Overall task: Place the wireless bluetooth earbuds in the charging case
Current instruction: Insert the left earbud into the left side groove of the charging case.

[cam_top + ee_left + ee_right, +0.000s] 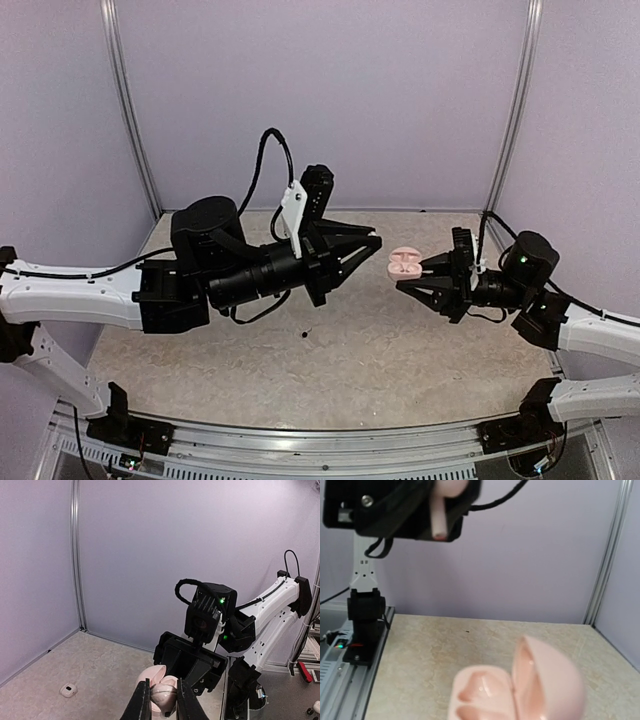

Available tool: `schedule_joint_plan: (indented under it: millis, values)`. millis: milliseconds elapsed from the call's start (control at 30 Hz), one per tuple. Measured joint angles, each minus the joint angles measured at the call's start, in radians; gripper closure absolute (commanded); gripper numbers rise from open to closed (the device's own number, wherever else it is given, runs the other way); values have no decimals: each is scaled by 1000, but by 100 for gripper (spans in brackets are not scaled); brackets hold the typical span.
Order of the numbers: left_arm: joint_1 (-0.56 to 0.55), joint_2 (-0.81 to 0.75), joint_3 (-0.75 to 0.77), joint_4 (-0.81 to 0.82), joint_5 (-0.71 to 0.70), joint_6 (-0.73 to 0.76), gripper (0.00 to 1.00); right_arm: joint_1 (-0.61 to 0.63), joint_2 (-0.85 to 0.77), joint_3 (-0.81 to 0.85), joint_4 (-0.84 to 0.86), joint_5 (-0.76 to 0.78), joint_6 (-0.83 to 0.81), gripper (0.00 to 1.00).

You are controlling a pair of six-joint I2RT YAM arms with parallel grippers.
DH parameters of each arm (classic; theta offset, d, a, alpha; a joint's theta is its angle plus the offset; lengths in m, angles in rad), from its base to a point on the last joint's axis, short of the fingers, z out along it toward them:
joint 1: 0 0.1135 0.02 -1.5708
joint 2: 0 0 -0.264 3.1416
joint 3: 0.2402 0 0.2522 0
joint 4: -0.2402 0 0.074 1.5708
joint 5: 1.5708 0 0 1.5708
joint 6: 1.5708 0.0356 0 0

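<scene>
My left gripper (pixel 377 241) is held up off the table and is shut on a pinkish earbud (pixel 168 692). In the right wrist view that earbud (pixel 440 511) hangs at the upper left with its stem pointing down. The pink charging case (pixel 405 262) is open, its lid (pixel 551 680) standing up on the right and both pale wells (pixel 482 687) facing up. My right gripper (pixel 402 279) is shut on the case and holds it above the table, just right of the left fingertips. The earbud is above and short of the case, not touching it. My right fingers are outside their own wrist view.
A small white object (pixel 68 689) lies on the beige table (pixel 400 350) near the lilac back wall, to the left in the left wrist view. A dark speck (pixel 303 333) marks the table's middle. Metal corner posts (pixel 128 110) frame the walls.
</scene>
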Motion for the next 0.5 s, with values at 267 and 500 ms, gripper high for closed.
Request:
schedule_joint_plan:
  millis: [267,500]
  values:
    - [-2,39,0,28,27,32,87,44,-2,4,-2,66,-66,100]
    - [-3,94,3,42,13,20,88,90,0,19,0,176,-79,100]
